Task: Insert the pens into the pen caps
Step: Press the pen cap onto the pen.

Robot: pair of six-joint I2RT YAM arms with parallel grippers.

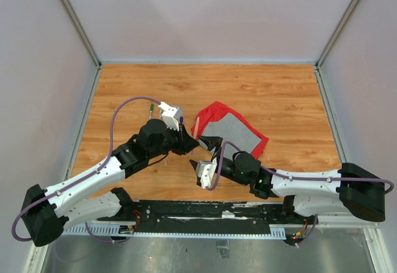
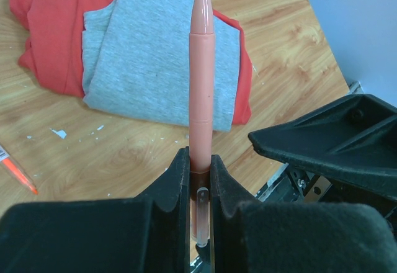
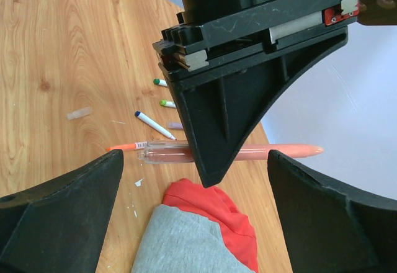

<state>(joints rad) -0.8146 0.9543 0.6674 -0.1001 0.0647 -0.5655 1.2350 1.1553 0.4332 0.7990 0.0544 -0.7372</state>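
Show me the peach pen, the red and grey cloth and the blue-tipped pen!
peach pen (image 2: 201,80), left wrist view, middle of its barrel.
red and grey cloth (image 2: 142,56), left wrist view, on the grey patch.
blue-tipped pen (image 3: 155,125), right wrist view, on its white barrel.

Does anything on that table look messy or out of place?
A red and grey cloth lies rumpled on the table, folded unevenly. Small white flecks dot the wood beside it, perhaps scraps or chipped finish.
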